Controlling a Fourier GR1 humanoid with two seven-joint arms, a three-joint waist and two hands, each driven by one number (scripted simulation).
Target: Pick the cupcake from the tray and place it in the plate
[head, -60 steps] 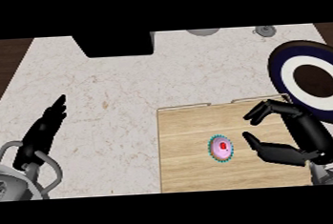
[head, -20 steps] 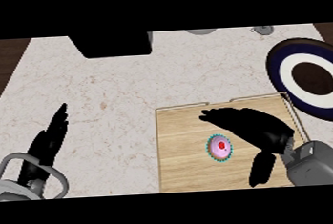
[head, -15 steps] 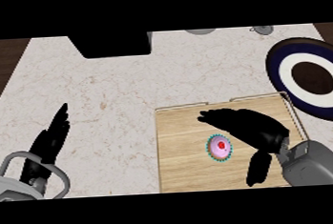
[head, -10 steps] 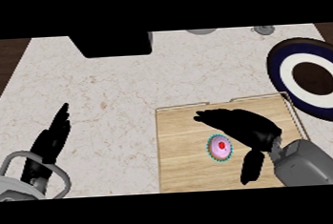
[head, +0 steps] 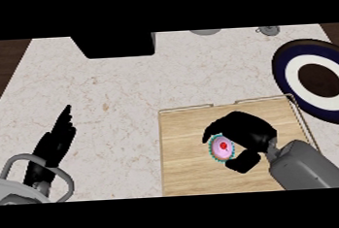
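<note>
**Ana:** Right hand (head: 248,131) is curled round the cupcake (head: 222,148), fingers on its far side and thumb on the near side. It sits on the wooden tray (head: 190,173).

**Ben:** How will it handle?

**Ana:** Light, I think, but soft and easy to crush. Better to hold the teal wrapper at its sides, not the pink top.

**Ben:** And the plate (head: 279,73)?

**Ana:** Upper right, just beyond the tray's corner. Left hand (head: 56,143) rests open, lower left.

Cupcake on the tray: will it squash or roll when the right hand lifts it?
Likely light: the cupcake is small beside the right hand curled round it. Its teal frilled wrapper looks soft, so it may crush. Sitting flat on the tray, it probably won't roll.
</note>
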